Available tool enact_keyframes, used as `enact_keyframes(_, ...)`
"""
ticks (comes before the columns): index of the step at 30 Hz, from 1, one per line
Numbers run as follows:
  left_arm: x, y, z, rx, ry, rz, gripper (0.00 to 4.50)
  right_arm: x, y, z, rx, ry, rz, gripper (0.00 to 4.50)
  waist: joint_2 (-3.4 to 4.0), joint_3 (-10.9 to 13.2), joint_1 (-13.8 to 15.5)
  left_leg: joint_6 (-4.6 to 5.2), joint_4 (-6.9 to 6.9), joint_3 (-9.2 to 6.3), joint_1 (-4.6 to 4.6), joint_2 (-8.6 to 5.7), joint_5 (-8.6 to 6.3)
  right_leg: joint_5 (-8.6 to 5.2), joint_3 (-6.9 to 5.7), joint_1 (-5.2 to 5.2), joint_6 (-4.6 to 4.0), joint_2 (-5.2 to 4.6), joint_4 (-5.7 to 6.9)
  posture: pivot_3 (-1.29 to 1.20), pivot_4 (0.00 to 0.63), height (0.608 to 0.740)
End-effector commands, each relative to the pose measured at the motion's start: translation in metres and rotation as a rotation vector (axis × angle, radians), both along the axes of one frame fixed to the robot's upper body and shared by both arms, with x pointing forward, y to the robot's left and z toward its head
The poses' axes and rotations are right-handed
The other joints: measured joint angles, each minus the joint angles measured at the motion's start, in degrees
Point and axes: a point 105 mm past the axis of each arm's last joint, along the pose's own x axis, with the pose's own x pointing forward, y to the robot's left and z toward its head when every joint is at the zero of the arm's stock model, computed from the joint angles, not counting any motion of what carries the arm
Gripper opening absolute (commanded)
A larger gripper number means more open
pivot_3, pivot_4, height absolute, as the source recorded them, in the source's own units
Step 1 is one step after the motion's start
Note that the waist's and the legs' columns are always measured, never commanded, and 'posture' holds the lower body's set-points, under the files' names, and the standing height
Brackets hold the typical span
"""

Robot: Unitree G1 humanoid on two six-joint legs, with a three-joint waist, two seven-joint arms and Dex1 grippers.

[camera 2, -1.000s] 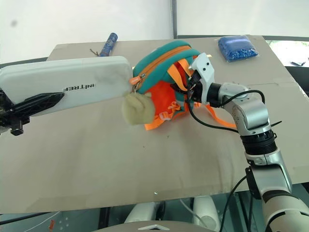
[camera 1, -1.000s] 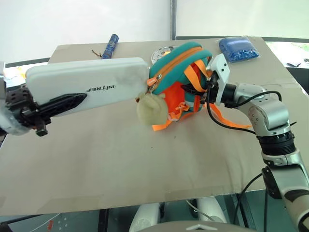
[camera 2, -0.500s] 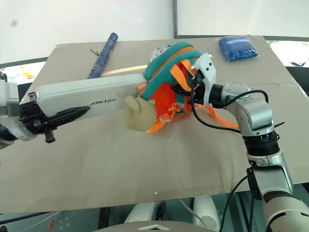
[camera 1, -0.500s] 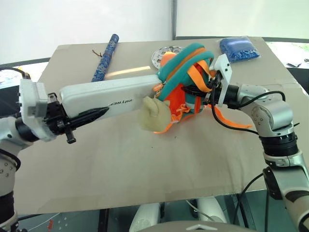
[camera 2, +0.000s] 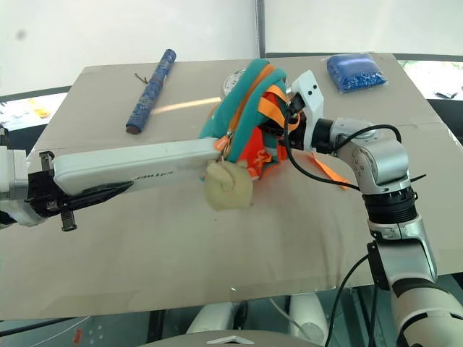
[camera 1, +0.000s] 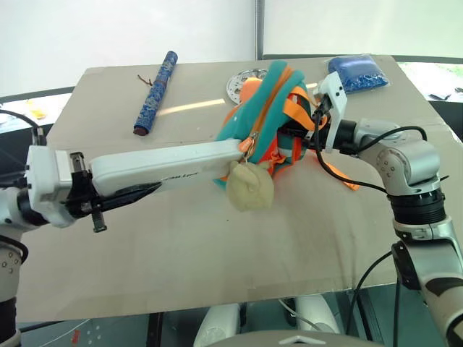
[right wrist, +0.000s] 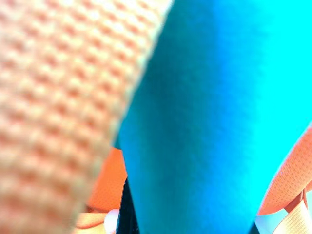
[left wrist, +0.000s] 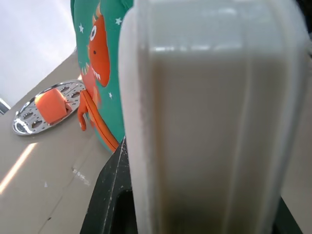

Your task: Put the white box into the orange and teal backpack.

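My left gripper (camera 1: 145,182) is shut on the near end of the white box (camera 1: 177,162), a long flat case held out level over the table. Its far end meets the zipper opening of the orange and teal backpack (camera 1: 269,110); how far it is inside I cannot tell. The backpack stands upright, held from behind by my right gripper (camera 1: 307,130), which is shut on its teal band and orange straps. A beige plush toy (camera 1: 250,189) hangs from the zipper under the box's tip. In the left wrist view the box (left wrist: 209,122) points at the backpack's teal face (left wrist: 100,58).
A blue patterned roll (camera 1: 154,92) lies at the far left of the table (camera 1: 217,260). Behind the backpack sits a round metal plate (camera 1: 241,84), and a blue bumpy bag (camera 1: 357,72) lies at the far right corner.
My left gripper has come down and rolled, so the box now shows its narrow side and sits lower. The backpack has swung upright, and the plush toy has dropped lower and to the right.
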Motion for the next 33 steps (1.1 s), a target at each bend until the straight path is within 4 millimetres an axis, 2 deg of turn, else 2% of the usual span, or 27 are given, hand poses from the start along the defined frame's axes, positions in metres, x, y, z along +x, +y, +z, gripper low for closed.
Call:
enact_keyframes(1,0.000,-0.004,-0.009,0.119,-0.043,-0.011,1.07,0.000,-0.001,0.025,0.052,-0.061,0.001,0.02,0.00,0.0,0.0,0.00,0.00,0.00,0.00,0.00,0.00,0.00,0.00,0.00,0.00,0.00,0.00,0.00,0.150,0.733)
enact_keyframes(6,0.004,-0.005,-0.015,0.153,-0.067,0.031,1.07,-0.010,0.009,0.031,0.073,-0.076,0.070,0.02,0.00,0.0,0.1,0.00,0.00,-0.02,0.01,0.01,0.00,0.00,0.00,0.00,0.00,0.00,0.02,0.00,0.150,0.733)
enact_keyframes(10,0.028,-0.016,-0.008,-0.010,-0.039,0.190,1.07,-0.042,0.023,0.030,0.058,-0.134,0.248,0.02,0.01,0.0,0.4,0.00,0.03,-0.07,0.01,0.01,0.00,0.00,-0.01,0.03,0.01,0.00,0.04,0.00,0.150,0.733)
enact_keyframes(15,0.042,-0.025,-0.008,-0.078,0.036,0.257,1.07,-0.055,0.028,0.024,0.042,-0.146,0.318,0.02,-0.03,0.0,0.6,0.01,0.08,-0.12,0.01,-0.01,0.00,0.01,-0.05,0.06,0.02,0.00,0.10,0.00,0.150,0.733)
enact_keyframes(21,0.056,-0.067,-0.027,-0.057,0.104,0.146,1.07,-0.069,0.034,0.024,0.078,-0.146,0.418,0.02,-0.04,0.0,0.8,0.00,0.08,-0.12,0.01,-0.04,0.00,0.01,-0.05,0.07,0.01,0.00,0.09,0.00,0.150,0.733)
enact_keyframes(25,0.064,-0.098,-0.027,-0.147,0.183,0.020,1.07,-0.082,0.031,0.024,0.085,-0.137,0.493,0.02,-0.03,-0.1,1.5,0.00,0.13,-0.15,-0.01,-0.07,0.00,0.01,-0.09,0.10,0.01,-0.01,0.07,0.00,0.150,0.733)
enact_keyframes(26,0.065,-0.101,-0.030,-0.154,0.215,-0.010,1.07,-0.084,0.030,0.025,0.087,-0.138,0.502,0.02,-0.04,-0.1,1.5,0.00,0.14,-0.16,-0.01,-0.07,0.00,0.01,-0.09,0.11,0.02,-0.01,0.08,0.00,0.150,0.733)
enact_keyframes(29,0.074,-0.108,-0.055,-0.003,0.251,-0.072,1.07,-0.086,0.026,0.028,0.097,-0.136,0.516,0.02,-0.04,-0.1,1.3,0.00,0.12,-0.12,-0.01,-0.11,0.00,0.01,-0.09,0.10,0.02,0.01,0.05,0.00,0.150,0.733)
enact_keyframes(31,0.077,-0.113,-0.058,-0.009,0.287,-0.098,1.07,-0.087,0.026,0.029,0.098,-0.139,0.519,0.02,-0.04,-0.1,1.0,0.00,0.10,-0.09,0.01,-0.09,0.00,0.01,-0.09,0.08,0.02,0.03,0.04,0.00,0.150,0.733)
enact_keyframes(33,0.089,-0.121,-0.063,0.028,0.274,-0.067,1.07,-0.088,0.025,0.030,0.102,-0.146,0.519,0.02,-0.04,-0.1,1.1,0.00,0.10,-0.08,0.02,-0.09,0.00,0.01,-0.07,0.09,0.02,0.02,0.06,0.00,0.150,0.733)
